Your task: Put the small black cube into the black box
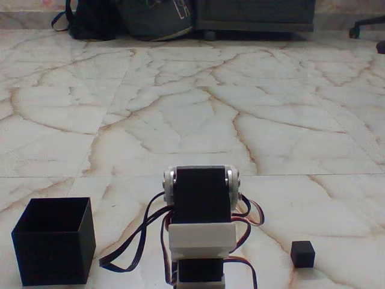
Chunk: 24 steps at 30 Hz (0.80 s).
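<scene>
The small black cube (302,253) sits on the marble floor at the lower right of the fixed view. The black box (54,241), open at the top, stands at the lower left, and its inside looks dark with nothing visible in it. Between them, at the bottom centre, rises the robot arm (200,229), seen from behind as black servo blocks, white brackets and looping wires. Its fingers are hidden behind the arm's own body, so whether the gripper is open or shut does not show. The cube lies apart from the arm, to its right.
Pale veined marble floor (192,120) stretches away behind the arm. Dark bags (129,18) and a cabinet base stand along the far wall, and a chair's foot (367,27) shows at the top right.
</scene>
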Available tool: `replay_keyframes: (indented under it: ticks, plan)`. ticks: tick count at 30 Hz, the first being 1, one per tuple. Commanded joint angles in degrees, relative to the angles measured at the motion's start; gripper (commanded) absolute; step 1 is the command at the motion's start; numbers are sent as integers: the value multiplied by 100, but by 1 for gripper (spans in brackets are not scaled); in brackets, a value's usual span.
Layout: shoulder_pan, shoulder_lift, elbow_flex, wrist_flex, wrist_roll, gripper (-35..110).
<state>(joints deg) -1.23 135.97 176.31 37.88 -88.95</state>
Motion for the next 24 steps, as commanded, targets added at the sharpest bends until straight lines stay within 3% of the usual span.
replay_keyframes:
  ticks: [1,9,15,19,24]
  plan:
    - [18,-44,26,-62,26,4]
    - [26,-53,26,-70,193,3]
    - [18,-158,9,-255,-624,5]
    - [79,-1336,-1468,-79,-554,6]
    - [1020,-2646,-2953,-176,-1617,7]
